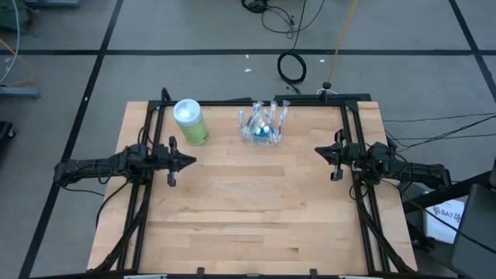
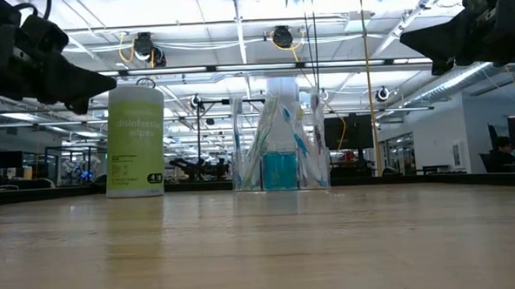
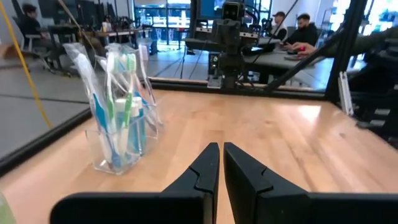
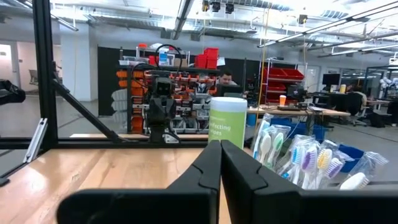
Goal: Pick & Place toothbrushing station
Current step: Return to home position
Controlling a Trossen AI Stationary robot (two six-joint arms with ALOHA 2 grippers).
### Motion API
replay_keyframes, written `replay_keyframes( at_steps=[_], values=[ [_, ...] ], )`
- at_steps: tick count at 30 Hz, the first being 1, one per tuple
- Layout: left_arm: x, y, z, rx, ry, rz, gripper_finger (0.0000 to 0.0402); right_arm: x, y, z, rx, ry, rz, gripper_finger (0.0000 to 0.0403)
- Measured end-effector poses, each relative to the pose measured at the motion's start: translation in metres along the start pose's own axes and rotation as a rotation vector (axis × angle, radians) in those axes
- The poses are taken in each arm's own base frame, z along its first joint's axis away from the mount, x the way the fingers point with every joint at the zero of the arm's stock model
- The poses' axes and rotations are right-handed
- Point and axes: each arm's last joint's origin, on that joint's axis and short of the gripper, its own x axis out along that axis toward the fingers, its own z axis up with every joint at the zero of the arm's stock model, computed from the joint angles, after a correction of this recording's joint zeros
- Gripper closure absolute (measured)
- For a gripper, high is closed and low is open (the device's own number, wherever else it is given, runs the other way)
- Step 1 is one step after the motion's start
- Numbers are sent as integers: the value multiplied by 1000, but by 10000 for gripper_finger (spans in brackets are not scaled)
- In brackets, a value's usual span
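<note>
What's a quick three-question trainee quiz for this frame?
1. True or false: the toothbrushes stand in the clear organizer.
2. In the high view, the green canister stands beside the organizer, toward which arm? A) left B) right
3. What do the left tool and right tool hold?
Key: 1 true; 2 A; 3 nothing, both are shut and empty.

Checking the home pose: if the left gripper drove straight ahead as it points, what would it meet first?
Likely the right gripper facing it across the table. The left gripper points over bare wood; the clear cup of toothbrushes stands off to one side of that line, as far as depth shows.
</note>
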Motion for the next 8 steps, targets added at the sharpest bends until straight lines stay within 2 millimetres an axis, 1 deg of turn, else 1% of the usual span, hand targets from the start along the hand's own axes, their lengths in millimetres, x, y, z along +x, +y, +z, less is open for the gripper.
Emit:
replay_keyframes(
  at_steps=[3, 8],
  values=[
    [0, 0, 0, -32, 0, 1, 371, 0, 0, 0, 0, 0, 0, 401],
    [0, 0, 1, -12, -10, 2, 371, 0, 0, 0, -1, 0, 0, 402]
  ],
)
